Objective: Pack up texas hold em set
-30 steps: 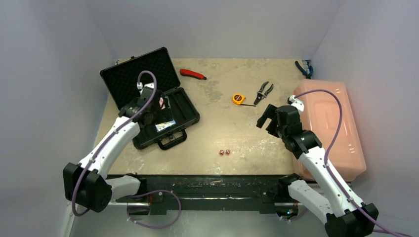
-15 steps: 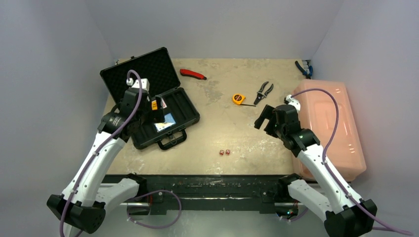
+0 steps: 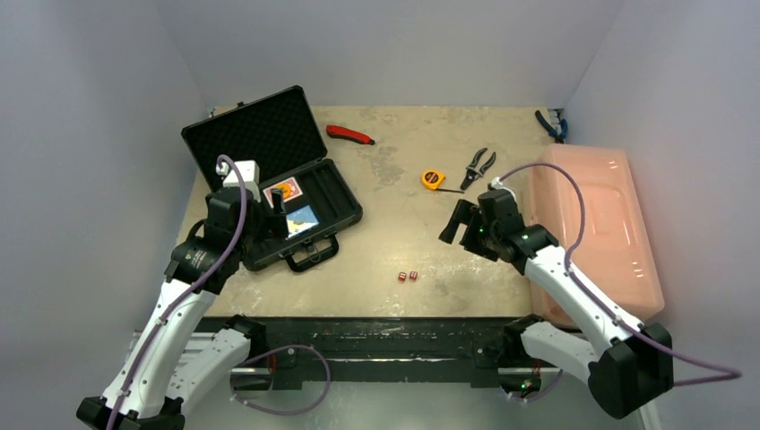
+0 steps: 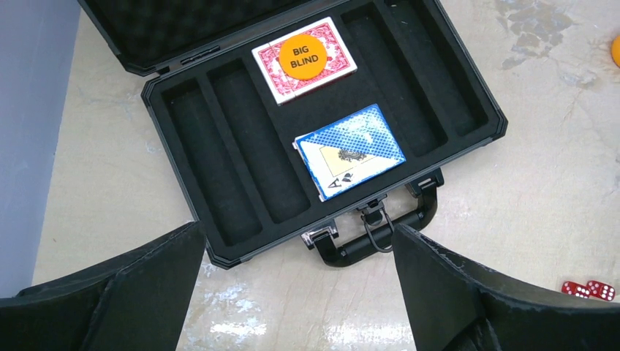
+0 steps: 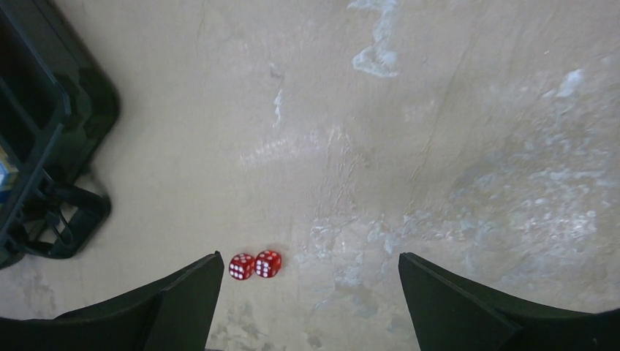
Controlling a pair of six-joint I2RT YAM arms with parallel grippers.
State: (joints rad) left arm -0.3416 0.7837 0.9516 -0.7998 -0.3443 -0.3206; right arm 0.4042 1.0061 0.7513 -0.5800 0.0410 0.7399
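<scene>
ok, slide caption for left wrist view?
Open left gripper above foam-lined briefcase holding red deck and blue deck; two red dice outside.

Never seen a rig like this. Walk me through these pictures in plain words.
Two robot arms are bolted at the near edge of a table. One picture looks down from above; the other two come from wrist cameras, the dark wedges being gripper fingers. The left gripper hangs over an open black case holding a red card deck topped by an orange disc, and a blue deck. The right gripper faces two red dice on the table. Both are open, holding nothing. Also there: a tape measure, pliers, a pink bin.
</scene>
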